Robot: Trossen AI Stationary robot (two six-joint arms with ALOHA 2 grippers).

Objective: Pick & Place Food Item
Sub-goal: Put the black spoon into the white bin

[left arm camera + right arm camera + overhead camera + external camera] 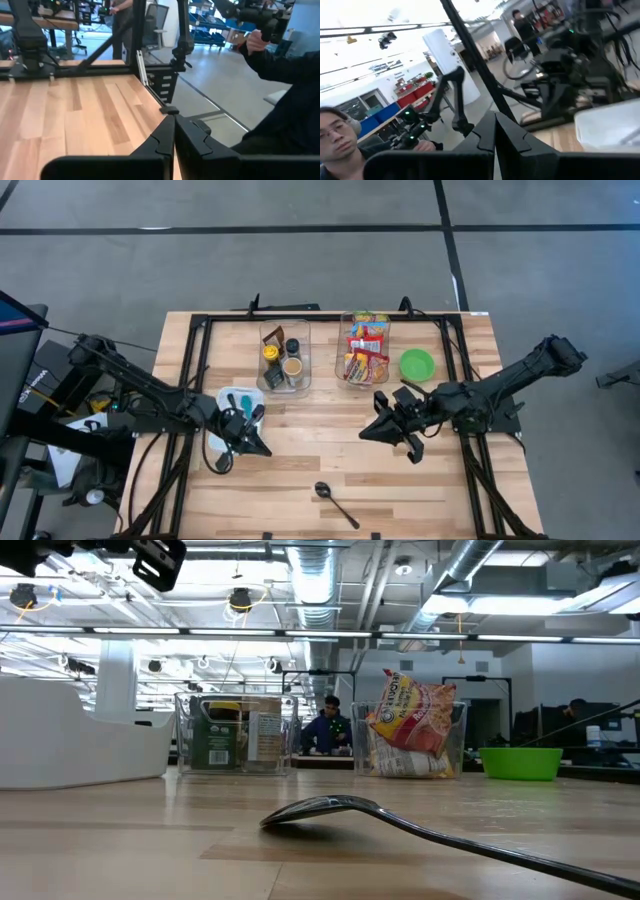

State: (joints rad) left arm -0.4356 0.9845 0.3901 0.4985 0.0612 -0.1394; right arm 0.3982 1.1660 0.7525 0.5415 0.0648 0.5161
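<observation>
A clear bin [366, 350] at the table's far middle holds several snack packets, red and yellow; in the low view one packet [412, 718] leans against the bin's wall. A second clear bin [284, 358] to its left holds jars and a bottle. A green bowl [417, 364] stands to the right of the bins, a white utensil tray to the left. My left gripper [262, 448] is shut and empty beside the tray. My right gripper [366, 431] is shut and empty, near side of the snack bin.
A dark spoon [336, 502] lies near the table's near edge, bowl end up in the low view [320, 810]. A black frame [200, 330] runs around the table's sides. A person [340, 135] shows beyond the table. Bare wood lies between the two grippers.
</observation>
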